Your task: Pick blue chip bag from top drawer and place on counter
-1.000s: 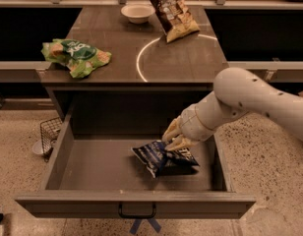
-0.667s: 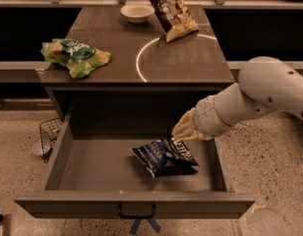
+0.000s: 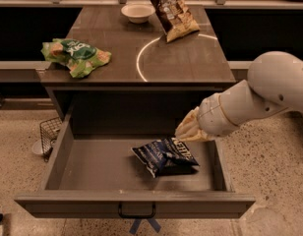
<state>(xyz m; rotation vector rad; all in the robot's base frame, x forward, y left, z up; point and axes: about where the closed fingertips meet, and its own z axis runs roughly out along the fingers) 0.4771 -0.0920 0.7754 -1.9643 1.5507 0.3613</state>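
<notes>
The blue chip bag lies flat on the floor of the open top drawer, right of its middle. It is dark navy and wrinkled, with white lettering. My gripper hangs at the end of the white arm, just above and to the right of the bag, over the drawer's back right part. It does not hold the bag. The counter sits above the drawer and bears a white circle arc.
On the counter are a green bag at the left, a white bowl at the back and a brown-and-cream bag beside it. A wire basket stands on the floor left of the drawer. The drawer's black handle faces front.
My arm and gripper have drawn back to the right and slightly up, away from the blue chip bag. The bag stays where it was in the drawer.
</notes>
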